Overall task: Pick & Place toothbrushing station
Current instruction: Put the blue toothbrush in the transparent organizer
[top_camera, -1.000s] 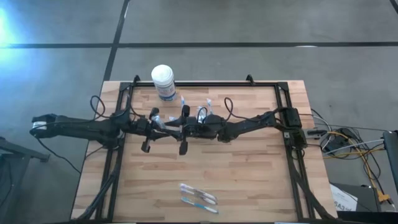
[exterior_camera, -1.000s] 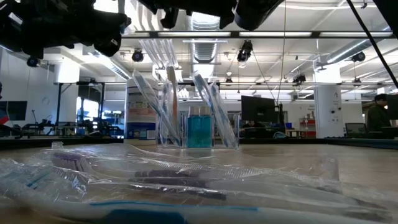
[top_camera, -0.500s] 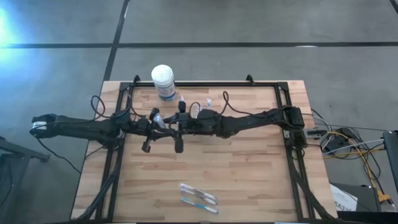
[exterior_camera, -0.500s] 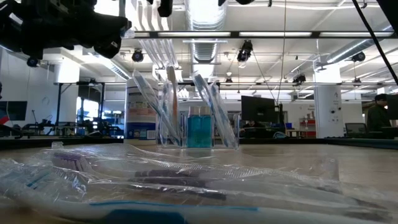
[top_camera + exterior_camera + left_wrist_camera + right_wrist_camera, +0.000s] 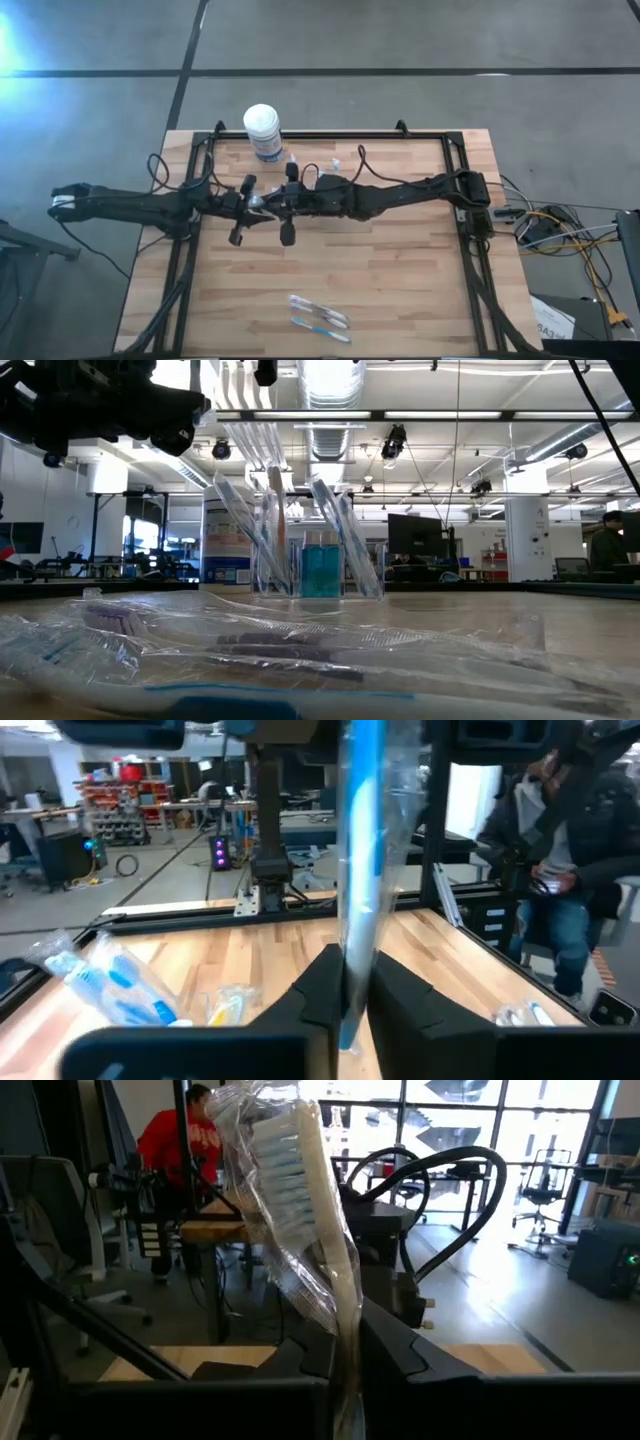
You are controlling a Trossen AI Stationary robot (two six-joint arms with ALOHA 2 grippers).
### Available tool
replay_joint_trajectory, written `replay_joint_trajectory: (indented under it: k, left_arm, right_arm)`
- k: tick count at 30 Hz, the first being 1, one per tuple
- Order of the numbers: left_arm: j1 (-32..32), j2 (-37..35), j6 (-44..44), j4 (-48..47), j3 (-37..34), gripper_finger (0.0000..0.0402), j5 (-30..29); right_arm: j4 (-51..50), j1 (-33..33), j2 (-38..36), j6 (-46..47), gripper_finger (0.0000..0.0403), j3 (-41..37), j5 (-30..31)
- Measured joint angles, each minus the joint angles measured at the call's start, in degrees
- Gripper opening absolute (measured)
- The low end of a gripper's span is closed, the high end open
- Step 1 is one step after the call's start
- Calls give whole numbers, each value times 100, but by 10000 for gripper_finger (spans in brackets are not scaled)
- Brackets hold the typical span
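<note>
Nearest the low camera, wrapped toothbrushes (image 5: 250,650) lie flat on the table (image 5: 400,290) in crinkled clear plastic; from above they show as a small cluster (image 5: 320,316) near the front edge, well apart from both arms.

Farther back, near the middle of the table, the two arms meet end to end. The left gripper (image 5: 348,988) is clenched on a wrapped brush (image 5: 362,840) with a blue handle, which stands upright between its fingers (image 5: 318,992). The right gripper (image 5: 345,1355) is likewise clamped on a wrapped white brush (image 5: 300,1210), bristles up and leaning slightly. In the high view the two grippers sit just beside each other, left (image 5: 243,200) and right (image 5: 285,196); that view does not show whether both grip one brush or two.

Behind them, in the low view, the clear cup (image 5: 318,565) stands upright with several wrapped brushes leaning outward in it and something blue inside. No more wrapped pieces (image 5: 120,985) lie on the wood beside the left arm.

At the far edge stands the white-lidded tub (image 5: 263,130). Beyond the table, a person in red (image 5: 185,1155) and a seated person in dark clothes (image 5: 560,850) are visible.
</note>
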Motion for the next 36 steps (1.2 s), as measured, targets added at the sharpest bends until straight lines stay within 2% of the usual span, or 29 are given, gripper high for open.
replay_joint_trajectory:
  k: [11, 14, 17, 20, 24, 28, 32, 36]
  left_arm:
    - [4, -479, -64, -158, 0, 202, 60]
    - [2, -772, -63, -534, 0, 227, 66]
    - [2, -1135, -63, -1044, -1, 234, 66]
    - [4, -1554, -50, -1593, -2, 222, 66]
    - [4, -2171, -6, -2165, -2, 176, 66]
    - [2, -2707, -81, -2544, -2, 103, 116]
    - [-2, -3068, -86, -2777, 14, 18, 314]
    - [0, -3195, -80, -2949, -13, 18, 306]
  right_arm:
    - [-445, 153, -530, -390, 15, -307, -74]
    - [-576, 244, -845, -517, 14, -558, -15]
    - [-534, 288, -1263, -633, 14, -1013, 77]
    - [-300, 251, -1779, -652, 14, -1690, 300]
    - [342, 125, -2442, -411, 14, -2793, 367]
    - [797, 107, -2975, -331, 14, -3835, 806]
    - [1633, 103, -3150, -240, 14, -4704, 1242]
    - [2557, 103, -3137, -210, 13, -5385, 1946]
